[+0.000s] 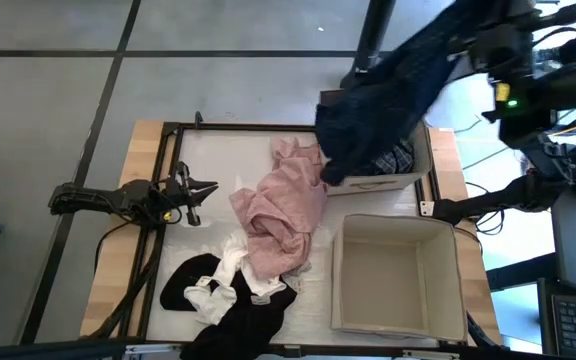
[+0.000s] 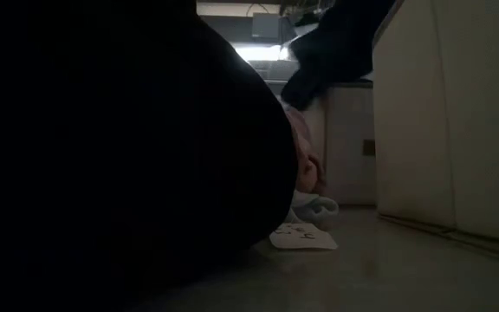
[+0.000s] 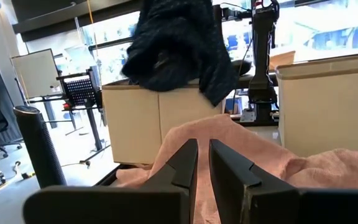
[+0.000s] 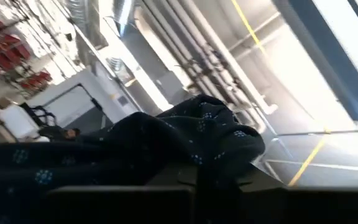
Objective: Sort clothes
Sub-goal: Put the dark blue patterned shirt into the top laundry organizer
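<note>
The right gripper [image 4: 197, 180] is holding the dark navy piece [image 1: 388, 95] up in the air, fingers pinched on a fold of it, with most of the cloth hanging below the gripper over the far cardboard box [image 1: 408, 178]. The risk is that the hanging tail is draping past the box's wall toward the pale pink garment [image 1: 280, 205]; if the fingers let go here, part of the cloth is likely sliding down outside the box (or dragging the box's edge with it). A plaid shirt [image 1: 393, 160] is already lying in that box beneath the gripper. The near box [image 1: 400, 275] is standing beside it. The left gripper [image 1: 200, 190] is waiting with its fingers nearly together, grasping nothing, just short of the pink garment, with the small white pieces [image 1: 223, 275] and black clothes [image 1: 233, 315] lying off to its side
</note>
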